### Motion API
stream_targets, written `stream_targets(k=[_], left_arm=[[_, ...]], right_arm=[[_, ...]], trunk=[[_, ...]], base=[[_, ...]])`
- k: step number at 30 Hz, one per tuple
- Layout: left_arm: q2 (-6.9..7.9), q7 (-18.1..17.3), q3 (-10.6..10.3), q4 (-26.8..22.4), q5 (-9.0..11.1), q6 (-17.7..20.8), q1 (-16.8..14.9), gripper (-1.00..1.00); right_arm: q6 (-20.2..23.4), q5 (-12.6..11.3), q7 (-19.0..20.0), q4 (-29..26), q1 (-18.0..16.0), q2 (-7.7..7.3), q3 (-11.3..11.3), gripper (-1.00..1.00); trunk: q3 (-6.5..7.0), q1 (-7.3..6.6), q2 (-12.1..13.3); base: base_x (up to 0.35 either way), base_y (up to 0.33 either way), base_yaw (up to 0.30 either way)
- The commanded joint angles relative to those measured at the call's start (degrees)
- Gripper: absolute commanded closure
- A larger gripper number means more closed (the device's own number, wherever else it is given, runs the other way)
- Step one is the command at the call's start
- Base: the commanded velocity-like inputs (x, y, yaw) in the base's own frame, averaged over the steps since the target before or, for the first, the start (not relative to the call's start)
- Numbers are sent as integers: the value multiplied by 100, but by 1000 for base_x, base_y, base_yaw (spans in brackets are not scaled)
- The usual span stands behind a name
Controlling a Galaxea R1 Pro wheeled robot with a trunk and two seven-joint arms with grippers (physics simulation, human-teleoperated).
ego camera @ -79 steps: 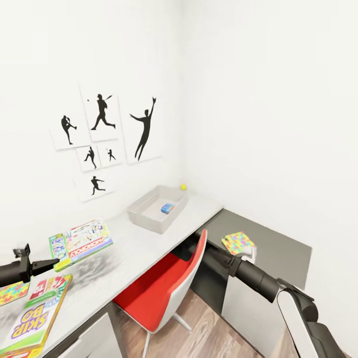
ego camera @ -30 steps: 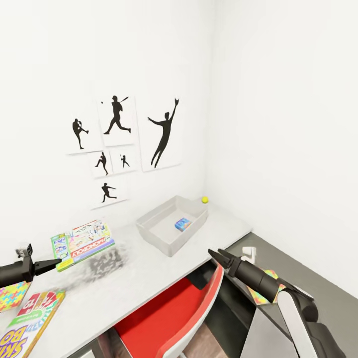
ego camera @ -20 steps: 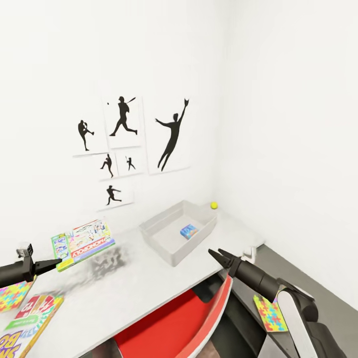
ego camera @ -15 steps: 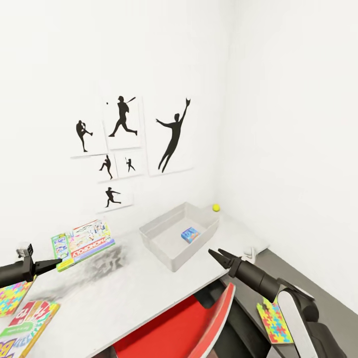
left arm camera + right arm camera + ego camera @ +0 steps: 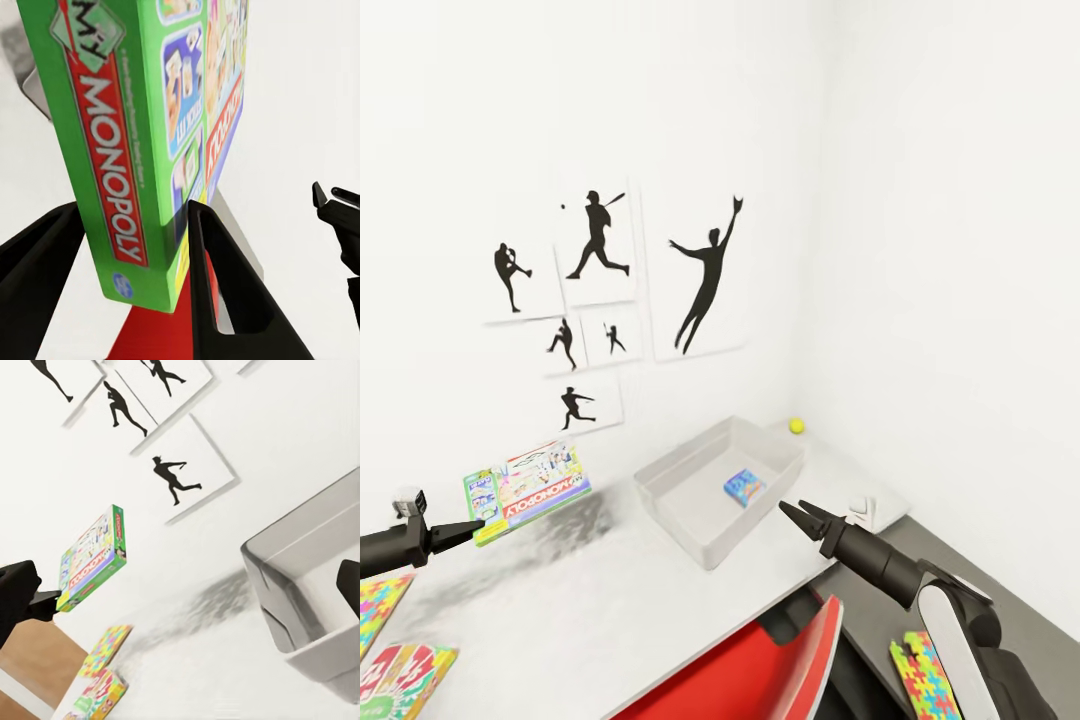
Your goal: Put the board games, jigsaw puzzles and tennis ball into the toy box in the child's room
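**Monopoly box held aloft beside grey bin**

The left claw (image 5: pixel 472 526) is clamped on the corner of a thin, glossy Monopoly box (image 5: pixel 526 489), green-edged with red lettering, held tilted above the pale, smooth counter (image 5: pixel 610 600). In the left wrist view the two black fingers (image 5: pixel 217 292) press both faces of the box (image 5: pixel 142 142), its printed spine between them.

At about 3 o'clock from the box sits the toy bin (image 5: pixel 690 505), a pale grey rectangular tray with thin plain walls. A small blue game box (image 5: pixel 744 487) lies flat on its floor. Just past the bin's far corner, at 1 o'clock, a small yellow-green ball (image 5: pixel 796 425) rests on the counter near the wall corner.

The right claw (image 5: pixel 797 516) hovers by the bin's near right corner, its slim dark fingers wide open and holding nothing.

At 7 o'clock from the Monopoly box, a flat puzzle (image 5: pixel 378 610) of bright interlocking pieces lies at the counter's left edge, with another printed box (image 5: pixel 395 680) beside it. A second puzzle (image 5: pixel 925 678) shows on the dark cabinet top at lower right. A red curved chair back (image 5: pixel 760 670) sits under the counter edge. Black silhouette prints (image 5: pixel 705 270) of ballplayers hang on the white wall.
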Motion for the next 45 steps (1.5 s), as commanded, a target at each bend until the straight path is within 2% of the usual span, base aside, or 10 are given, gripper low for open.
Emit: stream_targets(k=[1,30,45], left_arm=[[1,-23,2,0,-3,60,-5,100],[-8,-23,-1,0,-2,59,-5,100],[-14,-23,-6,0,9,34,-5,100]], right_arm=[[41,-33,4,-2,-5,0,-5,-100],[41,-33,6,5,-5,0,-5,-100],[41,-33,6,5,-5,0,-12,-100]], trunk=[[-12,4,-11],[-12,4,-11],[-12,4,-11]], base=[[146,-51,-3],[96,-51,0],[9,-8,0]])
